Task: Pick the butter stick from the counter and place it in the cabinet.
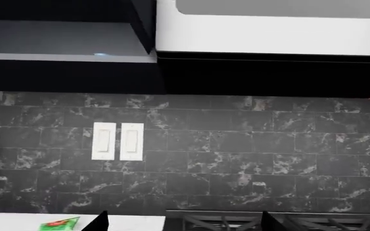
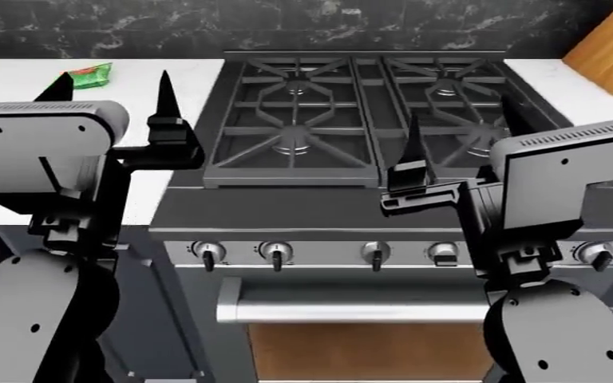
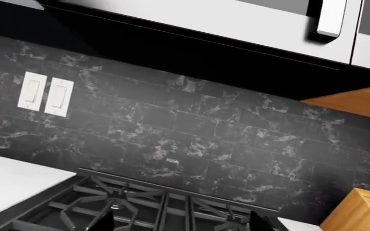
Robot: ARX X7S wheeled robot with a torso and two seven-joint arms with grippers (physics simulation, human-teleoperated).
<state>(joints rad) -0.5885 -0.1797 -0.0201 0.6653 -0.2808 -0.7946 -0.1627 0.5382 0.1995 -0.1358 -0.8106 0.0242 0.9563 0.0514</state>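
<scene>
The butter stick is out of view in every frame. The white marble counter point(image 2: 179, 191) lies left of the stove, with another stretch point(image 2: 583, 96) on the right. My left gripper point(image 2: 115, 80) hangs open over the left counter, nothing between its fingers; the left wrist view shows its gripper point(image 1: 185, 220) facing the backsplash across the edge where counter meets stove. My right gripper point(image 2: 459, 120) stands open and empty above the stove's right burners, and the right wrist view shows this gripper point(image 3: 181, 221) over the grates. A wooden cabinet corner point(image 3: 358, 102) shows high on the wall.
A green chip bag point(image 2: 88, 76) lies at the back of the left counter. The black gas stovetop point(image 2: 370, 104) fills the middle. A wooden knife block point(image 2: 610, 40) stands back right. A microwave point(image 3: 236, 19) hangs above the stove, and wall switches point(image 1: 117, 141) sit on the dark backsplash.
</scene>
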